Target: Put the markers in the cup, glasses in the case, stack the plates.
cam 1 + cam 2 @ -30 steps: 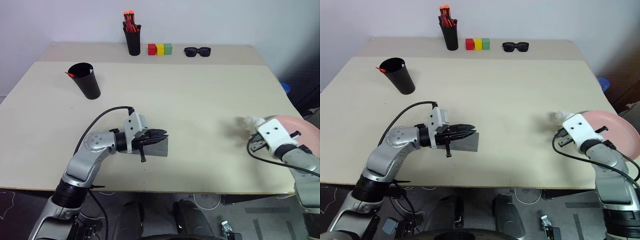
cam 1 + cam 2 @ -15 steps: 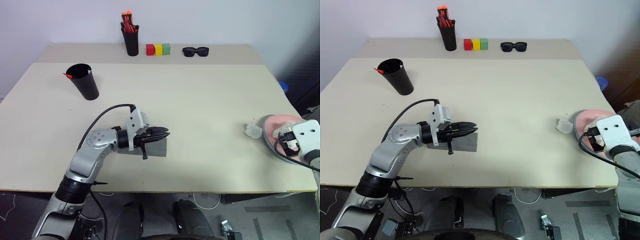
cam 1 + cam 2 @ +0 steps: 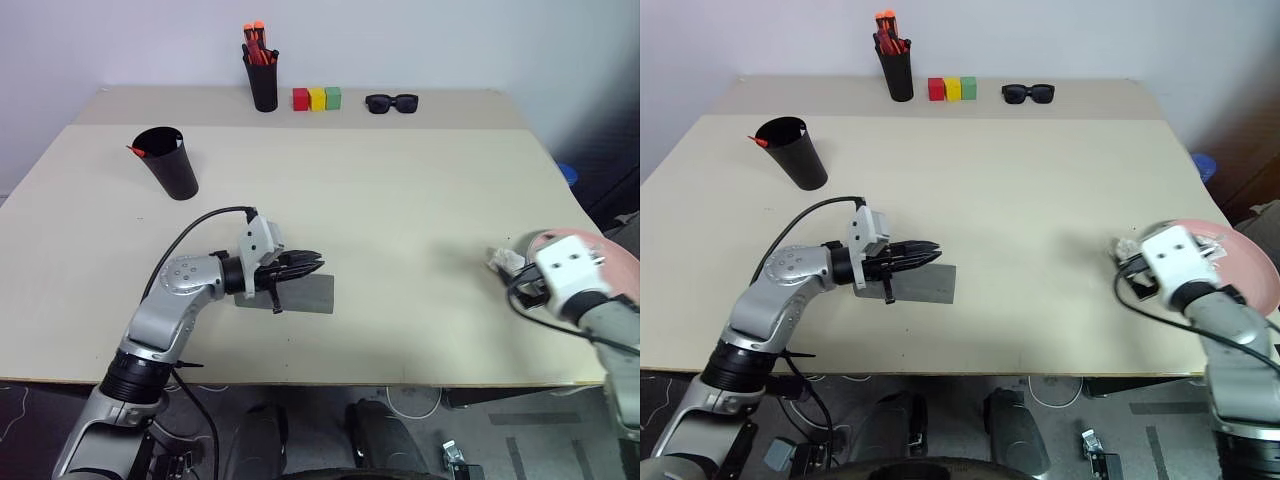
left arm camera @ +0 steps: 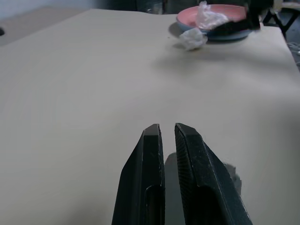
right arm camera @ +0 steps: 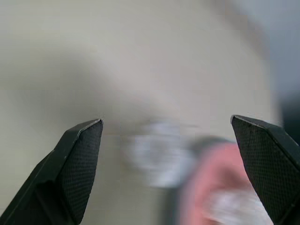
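My left gripper (image 3: 312, 263) is shut and lies level just over the closed grey case (image 3: 312, 293), with nothing between its fingers (image 4: 151, 154). The glasses are in view. A red marker end (image 3: 137, 150) sticks out of the wide black cup (image 3: 168, 165) at the far left. At the right edge the pink plate (image 4: 225, 10) rests on the blue plate (image 4: 234, 35). My right gripper (image 5: 168, 124) stands wide open, empty, pointing at a white paper wad (image 3: 500, 261) beside the pink plate (image 3: 588, 245).
At the back stand a black pen pot (image 3: 264, 85) with orange-capped pens, three coloured blocks (image 3: 318, 98) and black sunglasses (image 3: 393, 102). A second paper wad (image 4: 206, 13) lies in the pink plate.
My right gripper has gone from shut to wide open, and its hand swung out to the right and back toward the paper wad. The left gripper stays shut over the case.
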